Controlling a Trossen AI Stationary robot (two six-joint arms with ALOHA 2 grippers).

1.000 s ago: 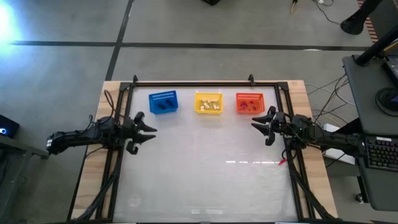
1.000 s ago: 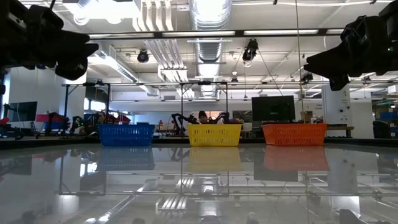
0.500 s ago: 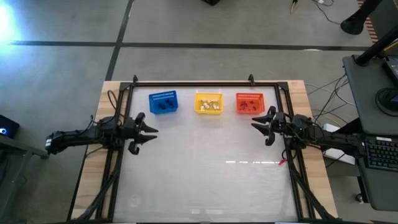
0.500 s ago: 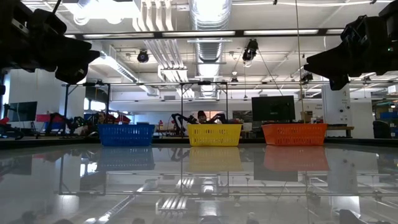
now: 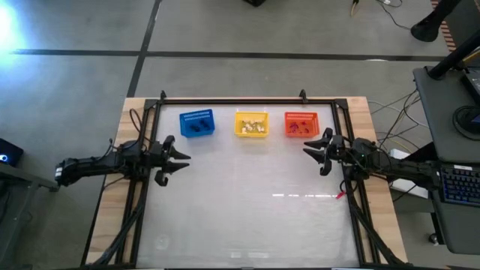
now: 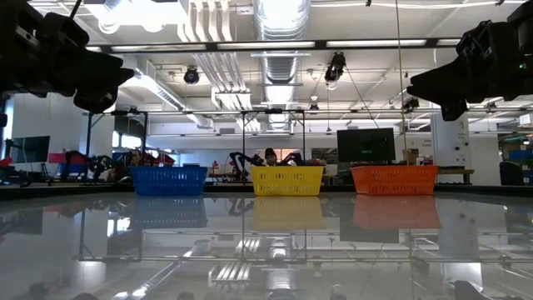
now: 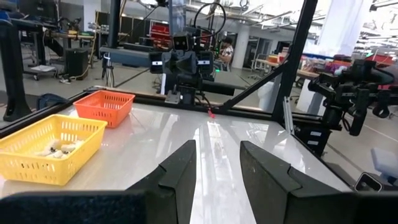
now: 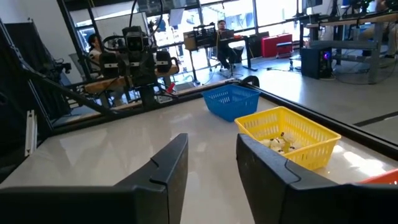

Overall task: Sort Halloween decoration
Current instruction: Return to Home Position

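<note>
The Halloween decoration lies as tiny pieces in three baskets along the far edge: dark ones in the blue basket (image 5: 196,123), whitish ones (image 8: 278,144) in the yellow basket (image 5: 252,124), dark ones in the orange basket (image 5: 301,124). The baskets rest flat on the glossy tabletop (image 5: 247,202). My left gripper (image 5: 182,158) hovers at the table's left edge, pointing level toward the right, open and empty. My right gripper (image 5: 307,151) hovers at the right edge, pointing level toward the left, open and empty. Both stand nearer than the basket row.
A black frame (image 5: 232,100) runs around the tabletop. A small red mark (image 5: 339,196) lies near the right edge. Beyond the table, the low view shows a workshop with a seated person (image 6: 271,157) behind the yellow basket (image 6: 287,180).
</note>
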